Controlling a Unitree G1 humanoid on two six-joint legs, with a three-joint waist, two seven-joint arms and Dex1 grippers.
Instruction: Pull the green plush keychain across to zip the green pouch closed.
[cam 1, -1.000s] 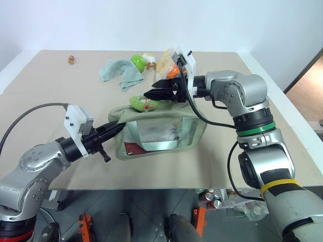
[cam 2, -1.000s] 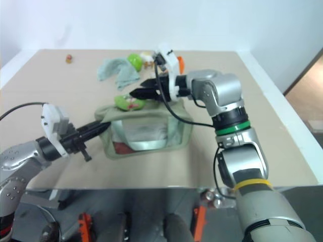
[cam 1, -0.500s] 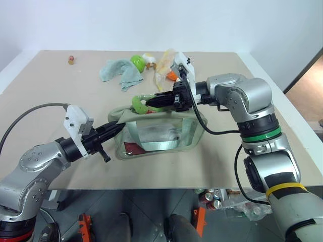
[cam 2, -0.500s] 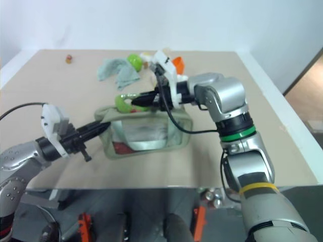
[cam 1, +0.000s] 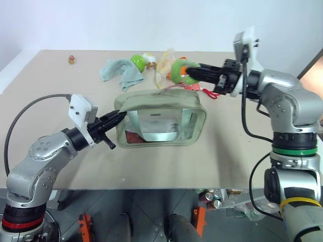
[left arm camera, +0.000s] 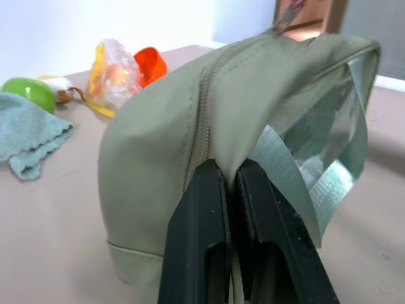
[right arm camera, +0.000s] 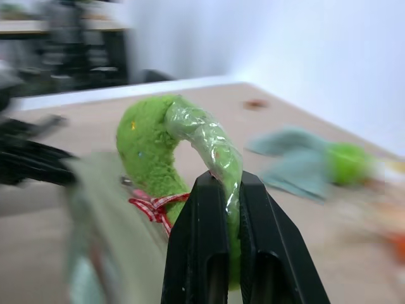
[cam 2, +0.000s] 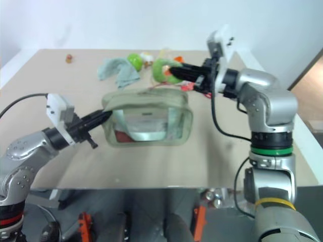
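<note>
The green pouch [cam 1: 160, 102] stands upright in the middle of the table. Its clear side panel faces me. My left gripper [cam 1: 119, 115] is shut on the fabric at the pouch's left end [left arm camera: 190, 133]. There the zip's teeth run closed up over the top. My right gripper [cam 1: 194, 75] is raised above the pouch's far right corner. It is shut on the green plush keychain [cam 1: 175, 73], a fuzzy lime ring [right arm camera: 149, 142] with a red-and-white cord at its base. A thin cord runs from the keychain down to the pouch's top.
Behind the pouch lie a pale teal cloth [cam 1: 119, 71], a shiny lime ball [cam 1: 137, 61] and a crinkly clear bag [cam 1: 164, 63] with yellow and orange inside. A red tag [cam 1: 210, 94] lies right of the pouch. A small red item [cam 1: 71, 59] sits far left.
My right gripper closed on the keychain, then swept it right and upward across the pouch's top. The pouch's sagging top has drawn taut. My left gripper kept its pinch and edged forward.
</note>
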